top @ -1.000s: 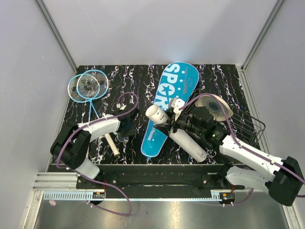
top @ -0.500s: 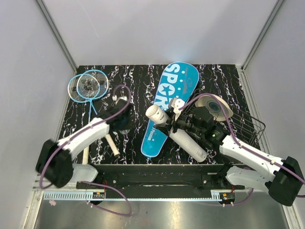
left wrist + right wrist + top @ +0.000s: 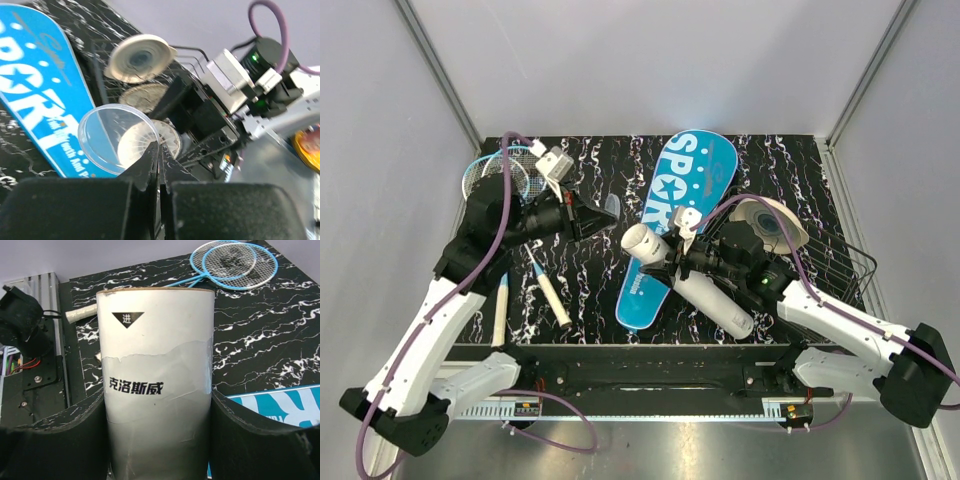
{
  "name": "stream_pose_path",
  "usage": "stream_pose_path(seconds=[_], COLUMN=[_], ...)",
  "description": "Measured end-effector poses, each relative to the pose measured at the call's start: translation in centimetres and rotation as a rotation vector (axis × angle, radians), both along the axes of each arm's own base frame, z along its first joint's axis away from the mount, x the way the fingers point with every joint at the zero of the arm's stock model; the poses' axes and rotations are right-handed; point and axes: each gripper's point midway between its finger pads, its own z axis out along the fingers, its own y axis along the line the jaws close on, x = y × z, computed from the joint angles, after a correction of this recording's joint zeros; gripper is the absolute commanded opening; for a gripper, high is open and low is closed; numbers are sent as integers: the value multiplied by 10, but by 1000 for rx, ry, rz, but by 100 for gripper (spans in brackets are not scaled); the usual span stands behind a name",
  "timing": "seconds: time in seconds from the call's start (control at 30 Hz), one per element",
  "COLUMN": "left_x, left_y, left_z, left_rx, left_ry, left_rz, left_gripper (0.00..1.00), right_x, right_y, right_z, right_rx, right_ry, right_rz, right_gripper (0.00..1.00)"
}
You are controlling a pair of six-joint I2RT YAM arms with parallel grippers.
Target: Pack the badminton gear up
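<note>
My right gripper is shut on the long white tube, which lies slanted over the blue SPORT cover. The tube's open end faces left, with white shuttlecock feathers inside. My left gripper hangs raised just left of that end, shut on the rim of a clear round lid. Two light-blue rackets lie at the far left, partly hidden by the left arm, with their white handles pointing toward me.
A black wire basket stands at the right edge of the black marbled table. Round woven discs sit by it, behind the right arm. Grey walls close in the back and sides.
The left gripper shut on the clear lid down by the racket handles, then rose and swung right toward the tube's open end. The right arm and tube barely shifted.
</note>
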Motion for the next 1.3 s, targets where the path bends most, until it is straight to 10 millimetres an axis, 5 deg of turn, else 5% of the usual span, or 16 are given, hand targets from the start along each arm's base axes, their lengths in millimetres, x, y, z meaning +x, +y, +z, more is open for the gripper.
stream_pose_path(seconds=[0.47,0.97,1.3], left_x=[-40,-66,-74], left_y=[-25,-27,-28], left_z=[-26,-54,-55], left_rx=[37,180,176], left_ry=[124,193,197], left_rz=[-354,-477,-522], left_gripper=[0,0,0], right_x=[-22,-33,-41], right_y=[5,7,8], right_z=[-3,-8,-9], right_rx=[-18,-44,-46], right_ry=[12,20,27], right_rz=[133,200,249], right_gripper=[23,23,23])
